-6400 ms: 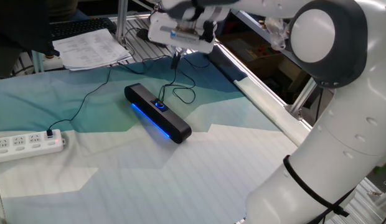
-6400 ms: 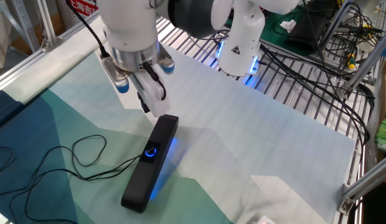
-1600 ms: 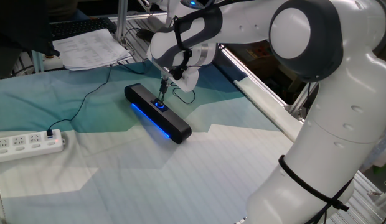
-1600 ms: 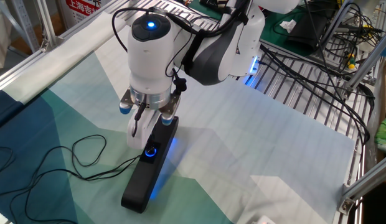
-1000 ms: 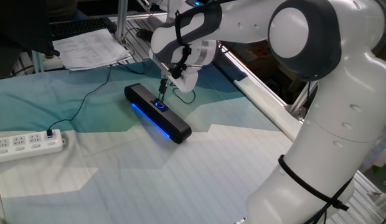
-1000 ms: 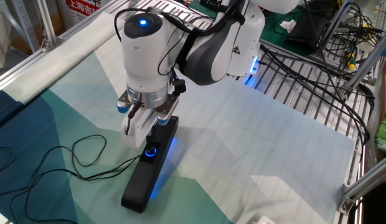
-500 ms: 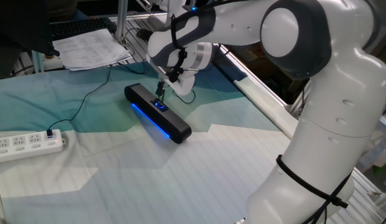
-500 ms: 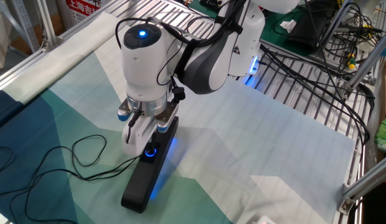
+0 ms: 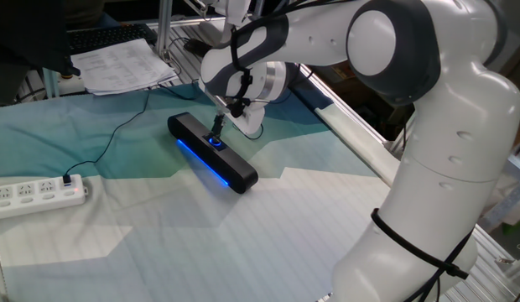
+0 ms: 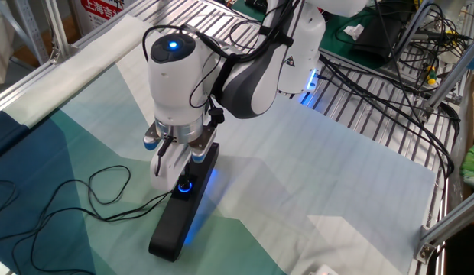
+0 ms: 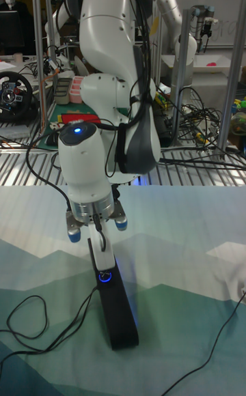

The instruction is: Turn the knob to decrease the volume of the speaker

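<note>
The speaker (image 9: 211,152) is a long black bar with a blue light strip, lying diagonally on the teal and white cloth; it also shows in the other fixed view (image 10: 183,206) and in the tall view (image 11: 117,304). Its knob (image 10: 184,185) glows with a blue ring on top, near the middle (image 9: 215,142) (image 11: 104,276). My gripper (image 10: 180,173) points straight down onto the knob, with its closed fingertips on top of it. From the side, the fingertips (image 9: 215,131) meet the dial. The white finger hides part of the knob in the tall view.
A white power strip (image 9: 38,193) lies at the left, joined by a thin black cable (image 9: 117,132) that loops on the cloth (image 10: 107,187). Papers (image 9: 126,65) sit at the back. An aluminium rail (image 9: 361,134) borders the table on the right.
The wrist has twisted and come down onto the knob. The speaker has not shifted.
</note>
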`<control>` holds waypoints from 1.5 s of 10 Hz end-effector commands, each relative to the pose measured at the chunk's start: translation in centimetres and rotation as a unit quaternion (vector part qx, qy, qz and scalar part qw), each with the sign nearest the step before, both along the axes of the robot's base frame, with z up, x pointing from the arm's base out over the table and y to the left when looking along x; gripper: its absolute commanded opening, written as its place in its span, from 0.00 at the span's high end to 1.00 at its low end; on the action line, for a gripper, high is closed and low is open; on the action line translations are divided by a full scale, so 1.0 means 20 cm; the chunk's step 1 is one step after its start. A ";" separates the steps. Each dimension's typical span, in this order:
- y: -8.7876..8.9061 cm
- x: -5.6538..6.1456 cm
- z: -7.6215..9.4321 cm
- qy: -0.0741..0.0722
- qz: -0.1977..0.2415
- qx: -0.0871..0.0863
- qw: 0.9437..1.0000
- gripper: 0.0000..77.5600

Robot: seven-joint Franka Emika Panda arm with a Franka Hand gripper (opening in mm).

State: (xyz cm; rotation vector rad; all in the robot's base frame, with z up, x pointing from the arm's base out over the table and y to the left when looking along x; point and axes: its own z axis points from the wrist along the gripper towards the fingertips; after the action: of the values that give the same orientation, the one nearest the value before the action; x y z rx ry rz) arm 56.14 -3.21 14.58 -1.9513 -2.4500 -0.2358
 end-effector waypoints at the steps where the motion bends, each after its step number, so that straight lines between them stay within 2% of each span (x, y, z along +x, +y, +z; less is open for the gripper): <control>1: 0.01 0.01 -0.03 -0.002 0.001 -0.003 1.000 1.00; 2: 0.00 0.01 -0.04 -0.003 0.002 -0.003 1.000 1.00; 3: 0.00 0.00 -0.05 -0.003 0.004 -0.003 1.000 0.00; 15: 0.00 0.00 -0.05 -0.003 0.004 -0.003 1.000 0.00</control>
State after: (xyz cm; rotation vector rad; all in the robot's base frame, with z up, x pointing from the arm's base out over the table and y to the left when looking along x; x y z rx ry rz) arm 56.20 -3.12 13.72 -1.9514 -2.4555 -0.2323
